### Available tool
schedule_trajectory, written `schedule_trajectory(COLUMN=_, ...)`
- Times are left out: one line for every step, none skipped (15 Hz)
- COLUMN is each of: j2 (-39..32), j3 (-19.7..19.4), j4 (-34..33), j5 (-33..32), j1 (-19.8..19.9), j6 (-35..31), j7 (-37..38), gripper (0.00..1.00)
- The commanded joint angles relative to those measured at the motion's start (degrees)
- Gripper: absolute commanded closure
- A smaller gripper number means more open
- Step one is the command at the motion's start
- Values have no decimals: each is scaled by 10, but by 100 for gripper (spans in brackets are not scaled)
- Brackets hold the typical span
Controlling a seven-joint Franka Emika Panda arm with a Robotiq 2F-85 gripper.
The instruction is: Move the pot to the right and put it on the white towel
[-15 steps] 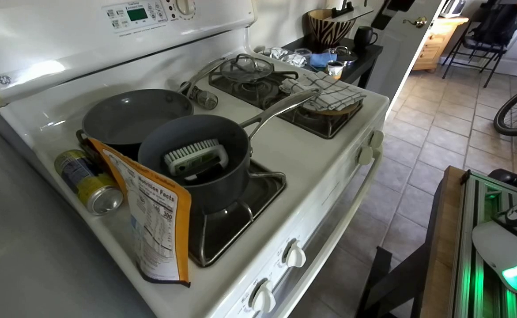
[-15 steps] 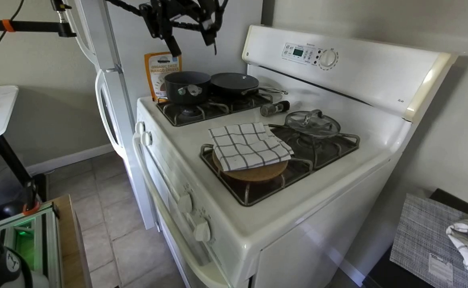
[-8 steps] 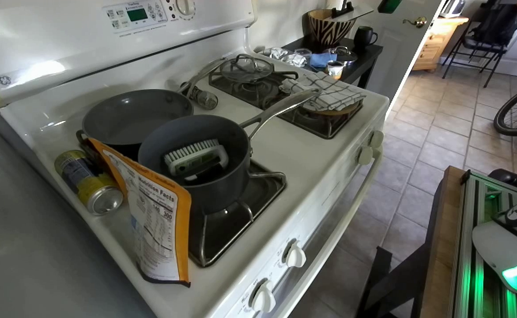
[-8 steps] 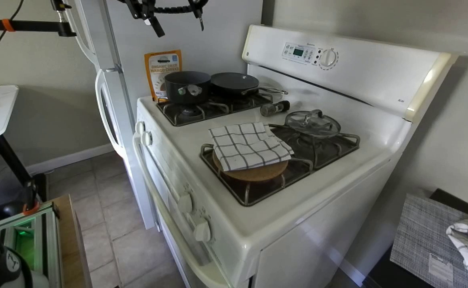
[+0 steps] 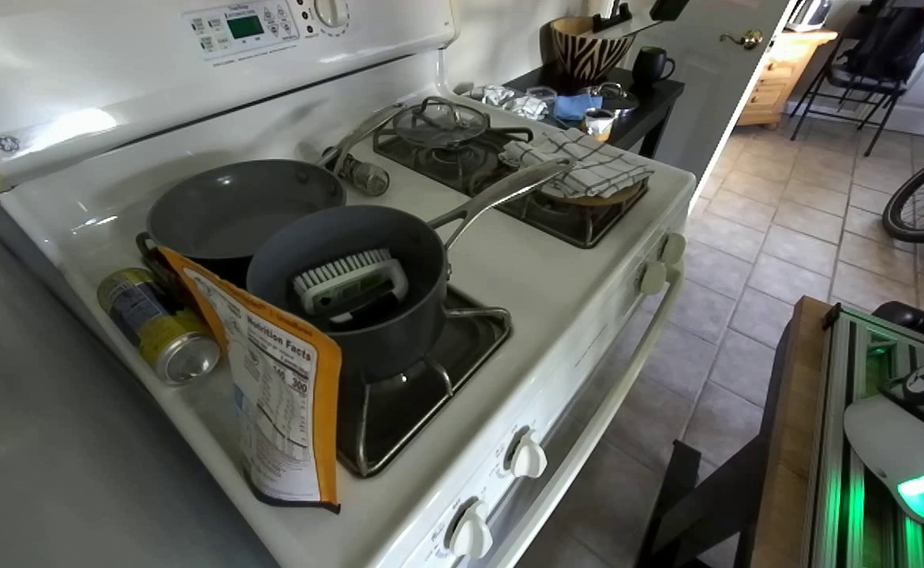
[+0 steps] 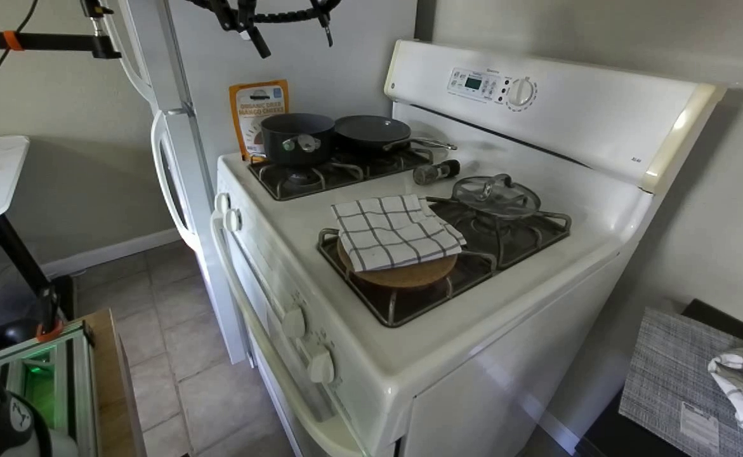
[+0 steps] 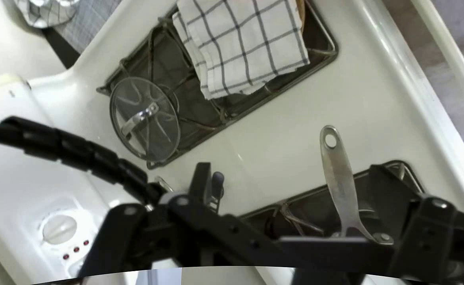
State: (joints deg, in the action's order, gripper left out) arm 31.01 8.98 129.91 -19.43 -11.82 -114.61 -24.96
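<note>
The pot is a dark grey saucepan with a long metal handle, and a white-bristled brush lies inside it. It stands upright on the front burner nearer the fridge and also shows in an exterior view. In the wrist view its handle lies between my fingers, with the pot body mostly hidden. The white checked towel lies folded on a round cork board on the opposite front burner; the wrist view shows it too. My gripper is open and empty, well above the pot.
A dark frying pan stands behind the pot. An orange snack bag and a yellow can are beside it. A glass lid lies on the back burner grate. A spice jar lies near the pan handles.
My gripper has risen and shifted slightly left in an exterior view compared with a second ago, with a small move back right and down lately. It stays open. Pot and towel have not moved.
</note>
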Motion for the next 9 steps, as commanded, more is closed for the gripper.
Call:
schedule_trajectory(j2=-49, j3=-5, j4=-38, j5=-21, j1=-28, j6=-32, j7=-76, gripper=0)
schedule_trajectory(j2=-59, j3=-7, j4=-44, j5=-17, j1=-36, j6=-43, j7=-101, gripper=0)
schedule_trajectory(j2=-69, j3=-9, j4=-51, j5=-13, j1=-42, j6=-52, j7=-129, gripper=0)
schedule_trajectory(j2=-81, j3=-11, j4=-56, j5=-5, j1=-48, j6=-64, j7=-157, gripper=0)
schedule_trajectory(j2=-88, j3=-14, j4=-58, j5=3, j1=-52, j6=-77, j7=-188, gripper=0)
schedule_trajectory(j2=-95, j3=-20, j4=-55, j5=14, j1=-58, j6=-94, j7=-219, gripper=0)
schedule_trajectory(j2=-106, j3=-26, j4=-55, j5=32, j1=-63, j6=-115, j7=-250, gripper=0)
schedule_trajectory(j2=-111, j3=-30, j4=-50, j5=47, j1=-67, j6=-134, j7=-280, gripper=0)
schedule_trajectory(j2=-113, j3=-17, j4=-48, j5=31, j1=-50, j6=-146, j7=-247, gripper=0)
